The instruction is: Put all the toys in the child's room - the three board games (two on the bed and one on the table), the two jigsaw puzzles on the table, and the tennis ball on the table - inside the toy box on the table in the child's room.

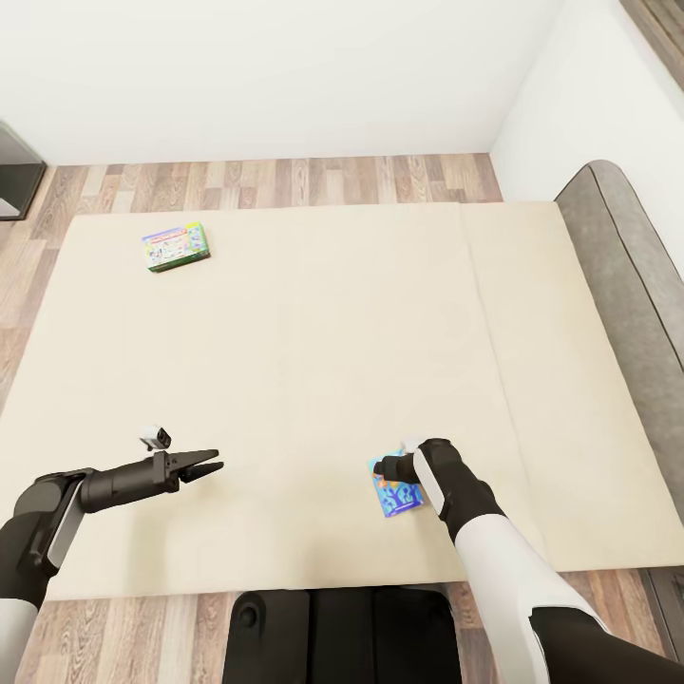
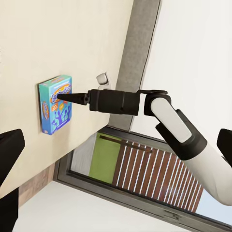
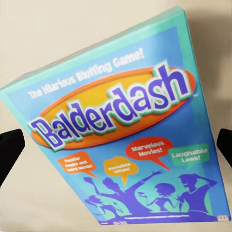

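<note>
The bed (image 1: 313, 380) spreads wide and cream across the head view in two sections, its grey headboard (image 1: 627, 275) along one side, with wood-plank floor (image 1: 275, 180) and white walls beyond; the slatted shutters (image 2: 154, 176) show in the left wrist view. Two board games lie flat on the mattress, well apart: the green-bordered box (image 1: 176, 246) near the far corner, and the blue Balderdash box (image 3: 121, 125) close to the near edge. The right claw (image 1: 388, 467) hangs directly over the Balderdash box (image 1: 394, 492), and in the right wrist view its dark fingertips (image 3: 10, 152) stand spread, one at each side of the picture, with the box face between them, so the jaws are apart and not yet pinching anything. The step in hand looks like the pickup of this box: it would go best to lower straight down until the fingers straddle the narrow width, then close squarely on the two long edges, since the soft mattress may let a flat box sink or tip if only a corner is caught. The left claw (image 1: 201, 466) hovers above bare mattress, holding nothing, its fingers spread.
</note>
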{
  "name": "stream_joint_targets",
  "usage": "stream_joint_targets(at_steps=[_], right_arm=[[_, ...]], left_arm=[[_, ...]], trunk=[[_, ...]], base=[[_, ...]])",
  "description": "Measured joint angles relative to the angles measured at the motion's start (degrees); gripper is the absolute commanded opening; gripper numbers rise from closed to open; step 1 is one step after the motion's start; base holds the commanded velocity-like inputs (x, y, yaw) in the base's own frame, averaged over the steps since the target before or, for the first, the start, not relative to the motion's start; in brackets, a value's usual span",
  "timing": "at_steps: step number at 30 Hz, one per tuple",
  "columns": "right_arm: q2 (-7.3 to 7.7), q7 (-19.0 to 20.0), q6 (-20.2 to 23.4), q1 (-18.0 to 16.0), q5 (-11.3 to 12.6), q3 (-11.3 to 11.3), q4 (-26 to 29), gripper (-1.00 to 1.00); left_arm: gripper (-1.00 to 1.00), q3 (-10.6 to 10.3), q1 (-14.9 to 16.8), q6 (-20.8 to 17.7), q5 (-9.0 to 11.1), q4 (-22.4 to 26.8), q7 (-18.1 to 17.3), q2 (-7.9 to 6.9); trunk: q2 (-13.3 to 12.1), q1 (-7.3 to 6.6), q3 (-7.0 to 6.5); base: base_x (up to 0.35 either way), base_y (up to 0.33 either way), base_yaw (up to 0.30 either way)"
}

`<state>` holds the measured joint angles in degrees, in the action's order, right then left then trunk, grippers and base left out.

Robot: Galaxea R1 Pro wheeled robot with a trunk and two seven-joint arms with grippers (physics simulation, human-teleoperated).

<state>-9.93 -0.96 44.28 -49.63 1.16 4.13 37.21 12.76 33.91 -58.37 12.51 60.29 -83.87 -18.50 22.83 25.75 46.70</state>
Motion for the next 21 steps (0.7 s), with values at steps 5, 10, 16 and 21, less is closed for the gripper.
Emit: stream_joint_targets(at_steps=[5,10,16,21], right_arm=[[0.00,0.04,-0.05,0.04,0.02,0.00,0.05,1.00],[0.00,0.05,-0.01,0.04,0.02,0.00,0.03,1.00],[0.00,0.02,0.13,0.00,0.09,0.00,0.04,1.00],[0.00,0.01,0.38,-0.01,0.17,0.00,0.03,1.00]], left_arm=[[1.00,0.00,0.00,0.00,0.00,0.00,0.00,-0.02],[1.00,0.00,0.00,0.00,0.00,0.00,0.00,-0.02],[1.00,0.00,0.00,0.00,0.00,0.00,0.00,-0.02],[1.00,0.00,0.00,0.00,0.01,0.00,0.00,-0.02]], trunk=[[0.00,0.00,0.00],[0.00,0.00,0.00],[0.00,0.00,0.00],[0.00,0.00,0.00]], base=[[0.000,0.034,0.000],[0.000,0.006,0.000],[0.000,0.001,0.000],[0.000,0.000,0.000]])
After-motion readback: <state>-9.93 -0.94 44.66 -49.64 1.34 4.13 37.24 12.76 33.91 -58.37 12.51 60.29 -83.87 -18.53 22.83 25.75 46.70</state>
